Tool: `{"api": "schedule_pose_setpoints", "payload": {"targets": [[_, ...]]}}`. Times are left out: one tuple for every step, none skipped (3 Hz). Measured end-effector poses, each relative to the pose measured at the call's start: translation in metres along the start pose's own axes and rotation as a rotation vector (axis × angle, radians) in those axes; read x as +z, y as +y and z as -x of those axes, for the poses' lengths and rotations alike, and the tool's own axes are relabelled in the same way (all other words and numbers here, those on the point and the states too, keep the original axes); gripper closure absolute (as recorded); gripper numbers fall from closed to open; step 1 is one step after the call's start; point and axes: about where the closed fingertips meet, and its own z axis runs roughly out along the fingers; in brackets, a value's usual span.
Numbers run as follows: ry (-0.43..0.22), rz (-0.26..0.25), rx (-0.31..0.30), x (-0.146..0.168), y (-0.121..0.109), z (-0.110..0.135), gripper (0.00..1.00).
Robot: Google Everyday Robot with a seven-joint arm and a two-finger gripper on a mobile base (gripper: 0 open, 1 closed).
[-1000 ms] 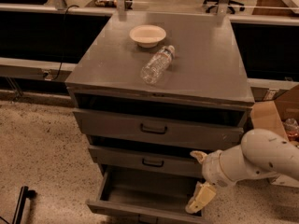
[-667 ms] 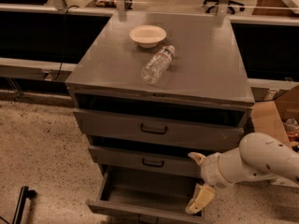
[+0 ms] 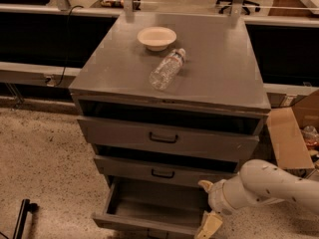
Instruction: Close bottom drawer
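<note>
The bottom drawer [image 3: 149,222] of the grey metal cabinet [image 3: 209,78] is pulled out and its inside shows empty. Its front panel lies at the picture's lower edge and its handle is partly in view. My gripper [image 3: 208,210] sits at the drawer's right front corner, at the end of my white arm [image 3: 269,185] that comes in from the right. One cream finger [image 3: 208,226] points down by the drawer's front right corner, the other [image 3: 204,184] sits higher by the middle drawer. The middle drawer [image 3: 164,173] and top drawer [image 3: 164,138] stand slightly out.
A cream bowl [image 3: 156,37] and a clear plastic bottle [image 3: 167,68] lying on its side are on the cabinet top. A cardboard box [image 3: 294,133] stands to the right of the cabinet. A dark bar [image 3: 20,219] lies on the speckled floor at lower left.
My arm and gripper have shifted slightly left, toward the drawer's right front corner. The drawer stands out as far as before.
</note>
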Motion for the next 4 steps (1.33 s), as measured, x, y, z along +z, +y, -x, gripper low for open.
{"api": "schedule_pose_setpoints", "payload": {"targets": [[-0.062,-0.043,0.029,0.066,-0.005,-0.031,0.00],[-0.106,-0.070,0.075,0.094,-0.002,-0.052,0.00],[-0.105,-0.067,0.075,0.095,-0.002,-0.051,0.00],[-0.140,-0.047,0.086,0.118,-0.005,-0.064,0.00]]}}
